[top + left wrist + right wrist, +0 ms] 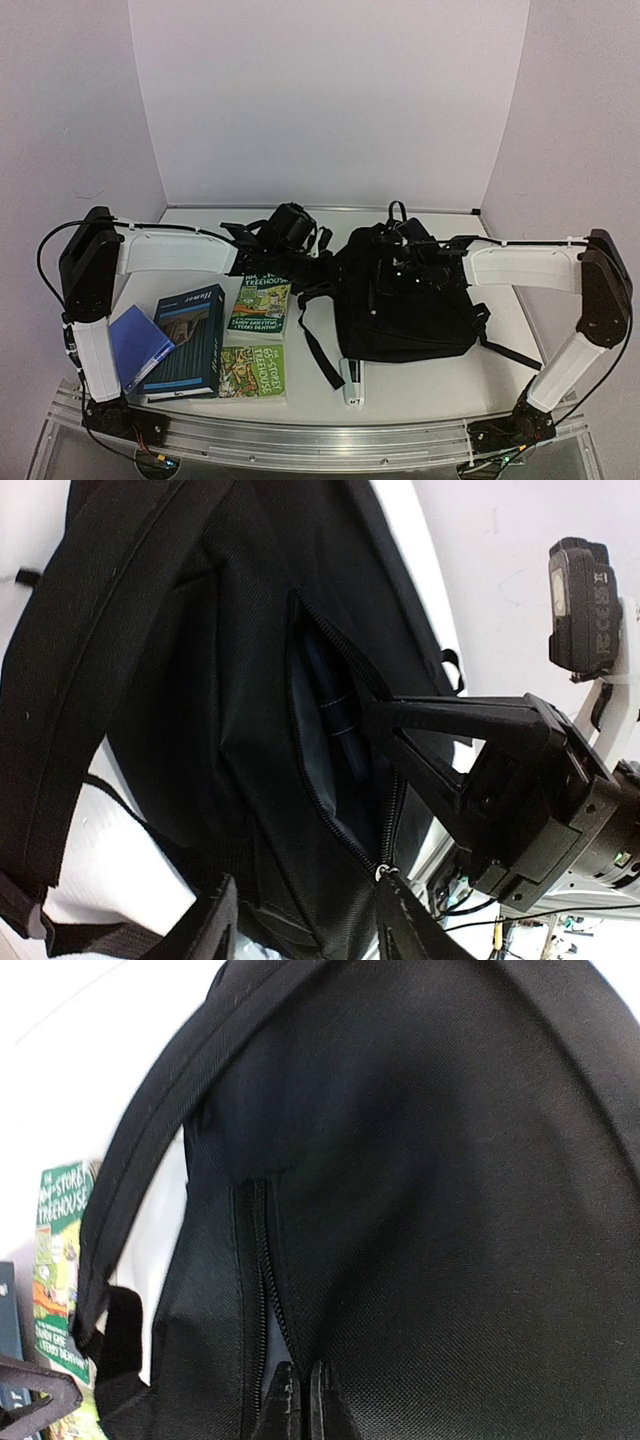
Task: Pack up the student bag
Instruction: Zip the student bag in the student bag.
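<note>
1. White walls enclose a white table point(430, 385). In the top view, the student bag point(400, 300) lies flat, right of centre, with its straps trailing toward the near edge. Two Treehouse paperbacks point(260, 305), a dark blue hardback point(190, 340) and a blue folder point(138, 345) lie to its left.
2. Also in the top view, the left gripper point(305, 250) sits at the bag's far-left corner and the right gripper point(425, 258) sits over its upper panel. Jaw state cannot be read from this view.
3. In the left wrist view, a zipped pocket point(320, 770) gapes open. The right gripper's jaws are closed to a point, pinching the pocket lip. A slim dark item point(335, 710) lies inside, too dim to name. The left gripper's own jaws stand partly apart, gripping nothing, with the zip pull point(381, 872) just beside one finger.
4. In the right wrist view, the jaws are pressed together on fabric beside the zip track.
5. Handling, as a judgement: the bag is soft, limp fabric that will probably sag when lifted. Take hold at a stitched seam, the zip lip or the top loop, not the flat panel.
</note>
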`<state>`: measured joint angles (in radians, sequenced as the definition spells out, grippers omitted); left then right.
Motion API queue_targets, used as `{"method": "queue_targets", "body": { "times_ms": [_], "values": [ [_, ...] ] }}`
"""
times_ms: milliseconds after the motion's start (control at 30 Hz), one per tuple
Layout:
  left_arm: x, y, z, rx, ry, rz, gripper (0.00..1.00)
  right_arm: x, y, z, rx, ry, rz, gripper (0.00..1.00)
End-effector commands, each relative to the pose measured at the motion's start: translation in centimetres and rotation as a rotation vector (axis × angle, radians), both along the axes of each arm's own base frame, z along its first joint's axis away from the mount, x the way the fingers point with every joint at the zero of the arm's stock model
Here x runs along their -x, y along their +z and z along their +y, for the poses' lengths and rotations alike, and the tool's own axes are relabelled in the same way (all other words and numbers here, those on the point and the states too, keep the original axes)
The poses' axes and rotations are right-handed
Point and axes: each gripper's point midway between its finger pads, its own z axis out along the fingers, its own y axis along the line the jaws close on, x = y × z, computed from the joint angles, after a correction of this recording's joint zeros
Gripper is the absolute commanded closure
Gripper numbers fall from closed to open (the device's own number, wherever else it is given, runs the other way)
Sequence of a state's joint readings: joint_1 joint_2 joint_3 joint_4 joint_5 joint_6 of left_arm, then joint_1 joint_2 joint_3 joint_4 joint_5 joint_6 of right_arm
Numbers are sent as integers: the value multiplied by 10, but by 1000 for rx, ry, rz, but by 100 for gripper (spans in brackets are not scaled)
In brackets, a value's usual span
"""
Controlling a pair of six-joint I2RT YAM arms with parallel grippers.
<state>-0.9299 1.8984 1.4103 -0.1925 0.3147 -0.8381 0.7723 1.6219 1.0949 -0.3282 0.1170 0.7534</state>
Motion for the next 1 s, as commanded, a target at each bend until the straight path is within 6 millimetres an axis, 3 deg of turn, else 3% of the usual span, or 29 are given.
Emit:
{"method": "queue_targets", "body": {
  "times_ms": [0, 100, 233, 467, 633, 833, 967],
  "values": [
    [11, -1, 1, 31, -34, 57, 48, -2, -9, 35, -41, 81, 12, 100],
    [14, -7, -1, 39, -44, 76, 43, -1, -18, 46, -39, 102, 27, 99],
    [15, -9, 0, 40, -48, 79, 37, -2, -13, 56, -53, 126, 19, 88],
    [22, -11, 10, 30, -45, 86, 25, 12, 21, 46, -80, 173, -23, 44],
    [34, -10, 17, 53, -74, 80, 22, 40, 24, 31, -82, 230, 10, 28],
    [44, -7, 13, 95, -111, 106, 24, 81, 18, 35, -116, 365, 74, 31],
    [52, -15, 3, 121, -145, 157, 24, 94, 0, 38, -94, 402, 120, 40]
  ]
}}
